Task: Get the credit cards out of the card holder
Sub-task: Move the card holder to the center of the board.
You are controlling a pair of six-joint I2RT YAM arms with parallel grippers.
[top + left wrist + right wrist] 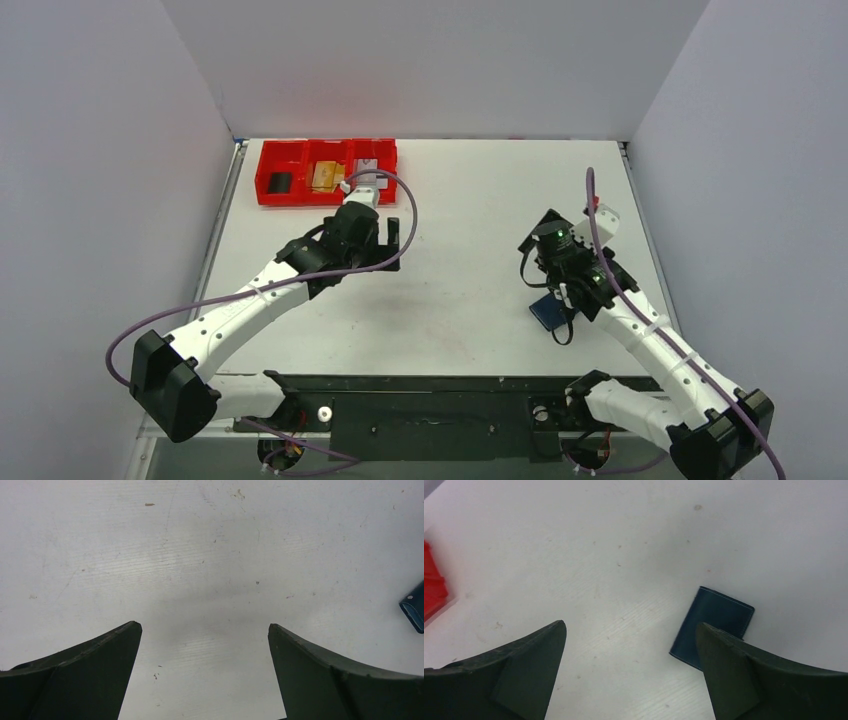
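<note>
- The step in hand is judged to be the right claw's reach for the wallet: more than three cards are seen in the tray, and none is seen sticking out of the wallet.
- The wallet (716, 622) is found lying flat on the table (470, 200), folded shut as far as can be told. It is at the right side, towards the near edge and well apart from the tray.
- The right claw (630, 624) is held spread wide above the table, with nothing between its fingers. The wallet is seen partly behind the finger at the right of that wrist view, and contact between them cannot be told.
- The left claw (205, 626) is likewise released and empty, held over bare table near the front of the tray. Only a corner of the wallet is caught at the edge of its wrist view.
- The tray (310, 198), red with three compartments, is set at the far left corner of the table.
- A black card (280, 182) is held in its left compartment and gold cards (325, 177) in the middle one. Silver cards are held in the right one, partly hidden by the left arm.
- A grip on the wallet by the right claw is called for next. Whether another card is tucked inside cannot be told while it is shut. To check, it would have to be pinned by one claw and opened by the other.
</note>
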